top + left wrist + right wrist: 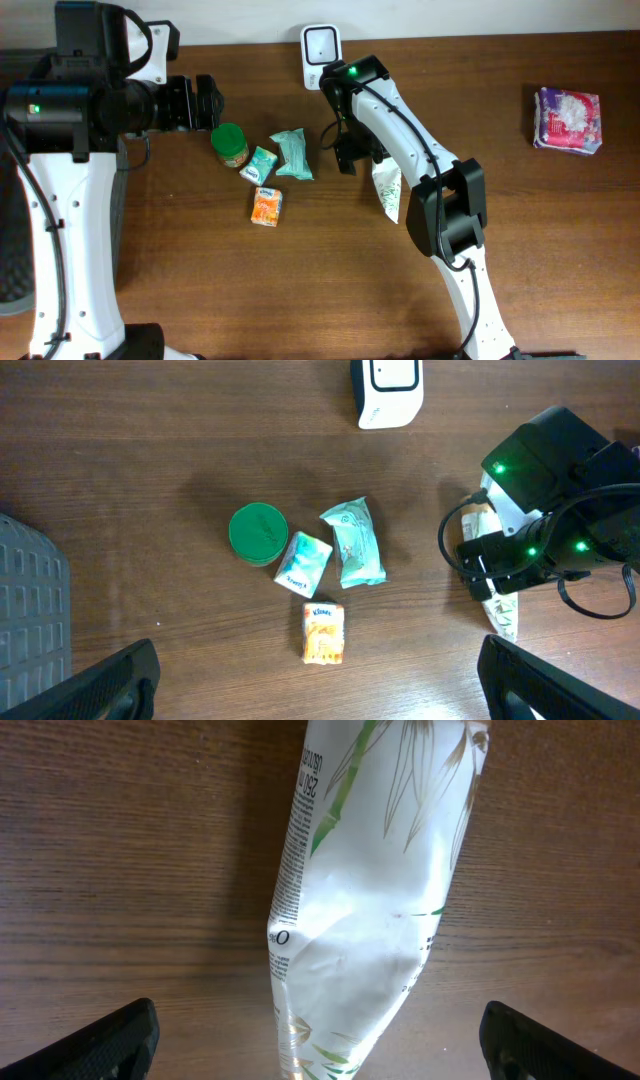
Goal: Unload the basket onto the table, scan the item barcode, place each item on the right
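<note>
Over the table (520,250), the right gripper (322,1042) hangs spread wide and holds nothing; the white pouch (388,190) lies loose.
To judge by this, the gripper should lift straight up without snagging the film, or regrip with the print facing the scanner (320,45). The pouch lies at the scanner's 5 o'clock, running 12 to 6 between the fingers, apparently touching neither. The left gripper (335,685) gapes empty.
</note>
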`<action>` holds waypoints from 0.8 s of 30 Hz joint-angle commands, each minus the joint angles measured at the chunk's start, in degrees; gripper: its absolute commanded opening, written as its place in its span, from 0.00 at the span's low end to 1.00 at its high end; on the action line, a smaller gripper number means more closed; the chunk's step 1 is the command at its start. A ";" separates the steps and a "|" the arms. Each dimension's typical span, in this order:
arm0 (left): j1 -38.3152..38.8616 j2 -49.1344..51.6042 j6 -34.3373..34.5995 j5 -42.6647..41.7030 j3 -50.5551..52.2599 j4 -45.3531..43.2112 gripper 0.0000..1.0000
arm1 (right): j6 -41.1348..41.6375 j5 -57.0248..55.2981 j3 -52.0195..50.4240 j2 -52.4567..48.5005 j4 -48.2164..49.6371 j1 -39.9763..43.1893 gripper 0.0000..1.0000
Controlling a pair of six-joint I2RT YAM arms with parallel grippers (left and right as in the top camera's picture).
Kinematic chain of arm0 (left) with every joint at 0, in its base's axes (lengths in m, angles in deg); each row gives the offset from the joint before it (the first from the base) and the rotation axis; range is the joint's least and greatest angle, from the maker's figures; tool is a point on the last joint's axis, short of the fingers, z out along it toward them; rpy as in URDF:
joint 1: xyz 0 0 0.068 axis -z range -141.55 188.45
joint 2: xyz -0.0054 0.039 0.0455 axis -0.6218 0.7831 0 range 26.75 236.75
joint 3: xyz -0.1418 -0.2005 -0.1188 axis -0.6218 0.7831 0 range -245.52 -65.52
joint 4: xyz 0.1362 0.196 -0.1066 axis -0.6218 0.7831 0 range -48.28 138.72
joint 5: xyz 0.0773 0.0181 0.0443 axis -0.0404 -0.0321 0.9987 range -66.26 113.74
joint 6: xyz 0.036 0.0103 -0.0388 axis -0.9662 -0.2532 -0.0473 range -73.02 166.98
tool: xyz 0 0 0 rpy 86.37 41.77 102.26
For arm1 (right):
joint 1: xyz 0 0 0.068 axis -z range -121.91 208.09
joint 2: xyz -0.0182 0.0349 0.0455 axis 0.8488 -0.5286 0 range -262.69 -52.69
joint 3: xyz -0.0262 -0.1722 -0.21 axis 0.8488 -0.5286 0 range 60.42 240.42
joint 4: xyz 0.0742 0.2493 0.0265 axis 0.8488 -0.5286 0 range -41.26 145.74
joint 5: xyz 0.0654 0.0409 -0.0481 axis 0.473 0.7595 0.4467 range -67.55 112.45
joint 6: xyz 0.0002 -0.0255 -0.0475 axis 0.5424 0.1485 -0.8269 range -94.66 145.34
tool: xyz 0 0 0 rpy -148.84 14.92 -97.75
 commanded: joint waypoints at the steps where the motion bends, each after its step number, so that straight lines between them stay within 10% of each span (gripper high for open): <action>1: -0.11 0.11 0.35 -0.22 -0.26 -0.11 0.99 | 0.92 0.13 -0.26 0.35 0.04 0.11 0.99; 24: -0.11 0.11 0.35 -0.22 -0.26 -0.11 0.99 | 0.90 -3.26 -13.68 0.35 12.31 -0.33 0.87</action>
